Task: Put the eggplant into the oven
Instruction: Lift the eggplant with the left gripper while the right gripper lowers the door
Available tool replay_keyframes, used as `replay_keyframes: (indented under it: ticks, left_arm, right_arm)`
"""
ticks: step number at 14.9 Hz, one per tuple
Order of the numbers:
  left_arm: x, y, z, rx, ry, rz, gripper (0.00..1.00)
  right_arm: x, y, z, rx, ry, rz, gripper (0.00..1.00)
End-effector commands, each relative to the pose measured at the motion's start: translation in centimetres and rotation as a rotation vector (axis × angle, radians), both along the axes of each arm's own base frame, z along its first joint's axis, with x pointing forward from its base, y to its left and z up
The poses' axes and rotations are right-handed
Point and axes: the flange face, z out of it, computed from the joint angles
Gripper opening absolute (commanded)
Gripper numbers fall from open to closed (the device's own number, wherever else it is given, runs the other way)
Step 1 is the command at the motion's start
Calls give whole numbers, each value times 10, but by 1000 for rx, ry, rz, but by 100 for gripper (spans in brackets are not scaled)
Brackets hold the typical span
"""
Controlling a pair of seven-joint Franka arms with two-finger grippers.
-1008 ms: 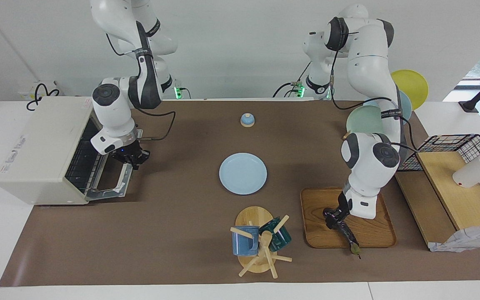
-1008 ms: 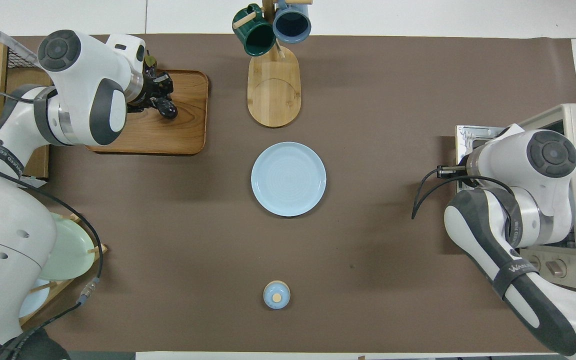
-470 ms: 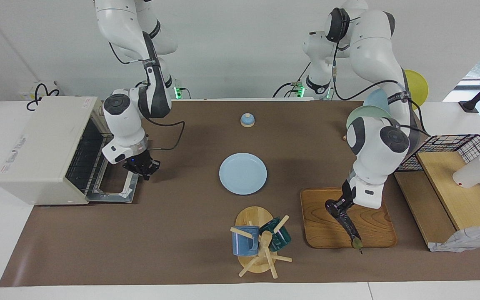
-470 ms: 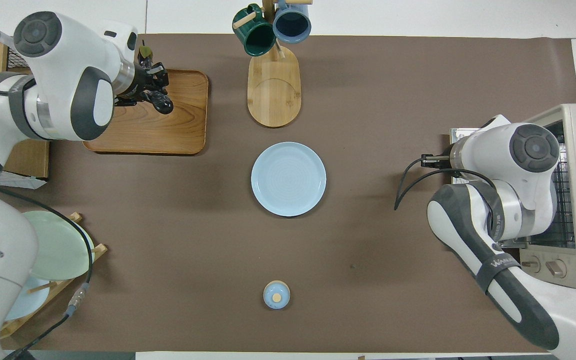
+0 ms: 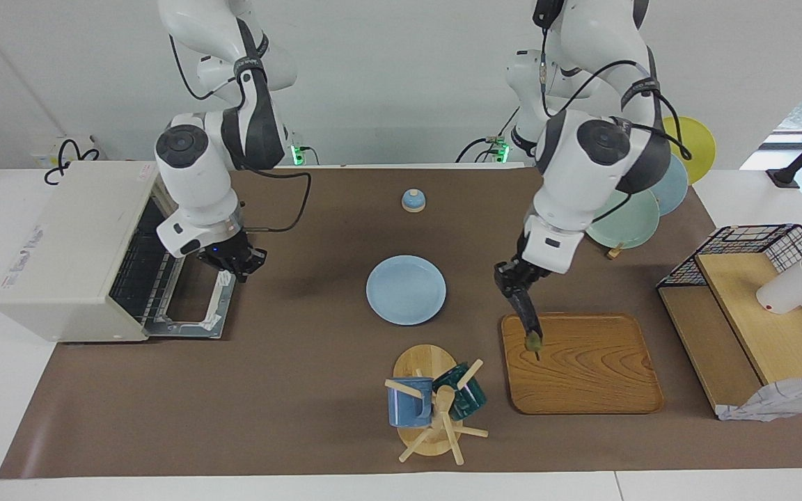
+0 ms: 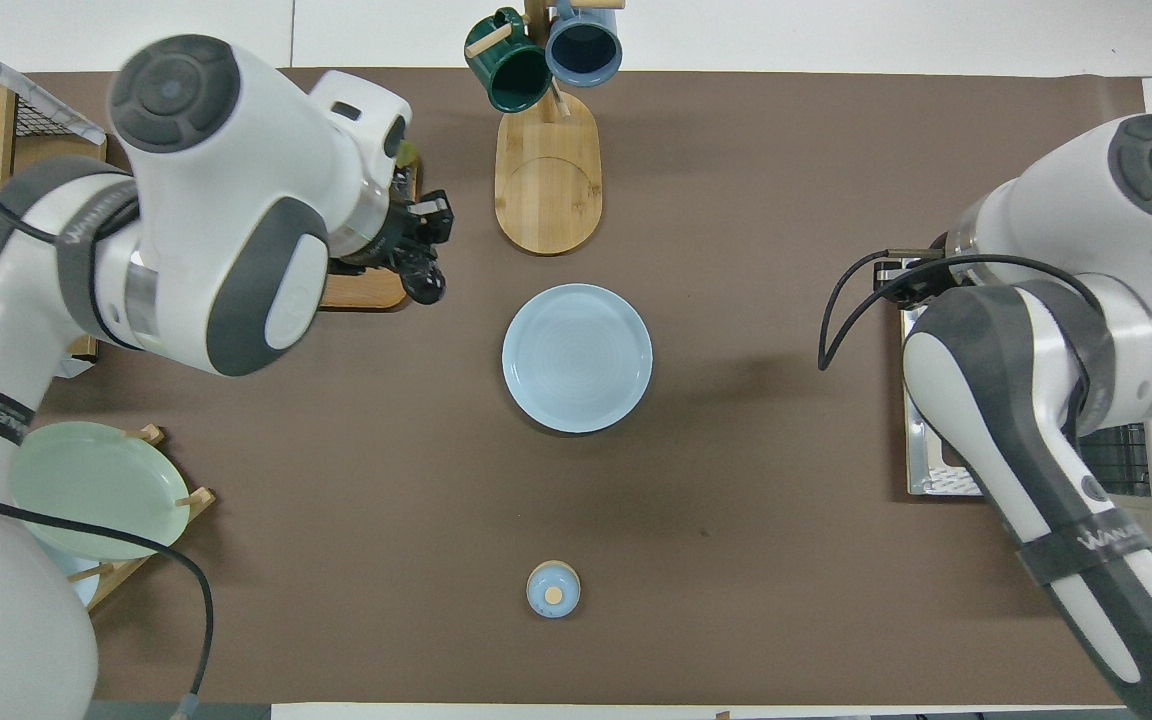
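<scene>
My left gripper [image 5: 514, 277] is shut on the eggplant [image 5: 528, 316], a long dark purple one that hangs tilted with its green stem tip down. It is in the air over the corner of the wooden tray [image 5: 596, 376] nearest the blue plate. In the overhead view the left gripper [image 6: 414, 240] shows the eggplant's dark end [image 6: 425, 285] sticking out. The off-white oven [image 5: 67, 243] stands at the right arm's end of the table with its door [image 5: 195, 309] folded down flat and its rack showing. My right gripper [image 5: 235, 263] hovers over the door's edge.
A light blue plate [image 5: 406, 289] lies mid-table between tray and oven. A mug tree [image 5: 436, 407] with two mugs stands farther from the robots. A small blue knob [image 5: 413, 200] sits near the robots. A plate rack [image 5: 641, 209] and a wire basket [image 5: 756, 243] are at the left arm's end.
My left gripper has lifted the eggplant off the tray and carried it up and toward the plate. My right gripper has risen from the oven door and shifted slightly away from the oven.
</scene>
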Motion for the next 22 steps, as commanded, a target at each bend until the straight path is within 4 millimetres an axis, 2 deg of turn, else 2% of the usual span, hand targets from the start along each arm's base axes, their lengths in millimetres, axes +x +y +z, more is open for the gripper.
replay_keyframes:
  ticks: [1, 3, 4, 6, 7, 8, 10, 11, 12, 13, 14, 15, 17, 18, 20, 22]
  left_arm:
    - [-51, -39, -20, -5, -3, -52, 0]
    - [-77, -67, -43, -29, -19, -84, 0]
    - [-88, -87, -56, -35, -27, -99, 0]
    - [-100, -116, -99, -23, -8, -122, 0]
    - [-100, -122, -112, -26, -15, -127, 0]
    - [-100, -125, -125, -19, -5, -129, 0]
    - [-102, -124, -133, -11, 2, -133, 0]
    - [-103, -124, -134, -10, 5, -134, 0]
    - [-104, -122, -136, -6, 9, -136, 0]
    - [-104, -122, -135, -5, 11, -135, 0]
    - [-105, -122, -136, -1, 17, -135, 57]
    - [-105, -121, -135, 3, 18, -136, 100]
    - [-102, -115, -122, 1, 15, -135, 100]
    - [-99, -107, -106, -1, 14, -128, 100]
    - [-84, -74, -75, 2, 16, -126, 100]
    - [-68, -34, -44, 0, 8, -141, 100]
  right_arm:
    - [6, 3, 30, 8, 4, 3, 0]
    - [-2, 7, 29, 2, 39, 9, 0]
    - [-6, 7, 29, 3, 54, 5, 2]
    - [-15, 10, 22, 16, 73, 6, 5]
    - [-15, 30, 23, 19, 48, 39, 3]
    - [-12, 39, 24, 23, 15, 57, 3]
    - [-9, 38, 24, 26, -7, 60, 6]
    - [-8, 38, 23, 26, -5, 57, 14]
    - [-8, 38, 24, 26, -8, 61, 35]
    - [-8, 39, 24, 26, -8, 63, 44]
    - [-8, 39, 24, 26, -7, 64, 45]
    - [-7, 39, 24, 27, -10, 64, 45]
    - [-8, 44, 24, 27, -10, 72, 46]
    - [-8, 44, 24, 27, -10, 72, 46]
    - [-5, 50, 27, 27, -25, 79, 50]
    - [4, 105, 36, 42, -66, 132, 50]
